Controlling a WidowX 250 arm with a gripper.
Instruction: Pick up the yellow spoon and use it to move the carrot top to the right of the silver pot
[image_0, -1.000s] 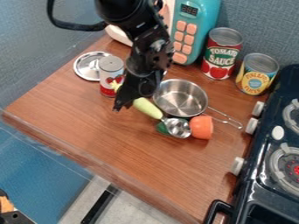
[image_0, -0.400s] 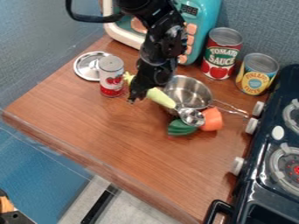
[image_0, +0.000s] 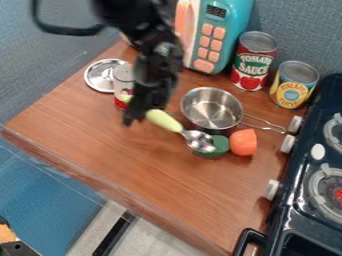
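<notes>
The black gripper (image_0: 138, 111) hangs over the middle-left of the counter, shut on the yellow-handled spoon (image_0: 162, 120). The spoon's silver bowl points to the lower right and overlaps the green end of the carrot top (image_0: 242, 143). Its orange part lies at the lower right of the silver pot (image_0: 212, 108), below the pot's handle. The pot stands upright and looks empty.
A small can (image_0: 123, 76) stands partly behind the gripper, beside a metal lid (image_0: 101, 75). A teal toy microwave (image_0: 230, 25), a tomato can (image_0: 253, 61) and a pineapple can (image_0: 293, 85) line the back. The stove (image_0: 294, 200) borders the right.
The gripper and spoon first went right, then came back left. The pot sits slightly right of its earliest place, and the orange piece has shifted right and rolled, its green part now behind the spoon bowl.
</notes>
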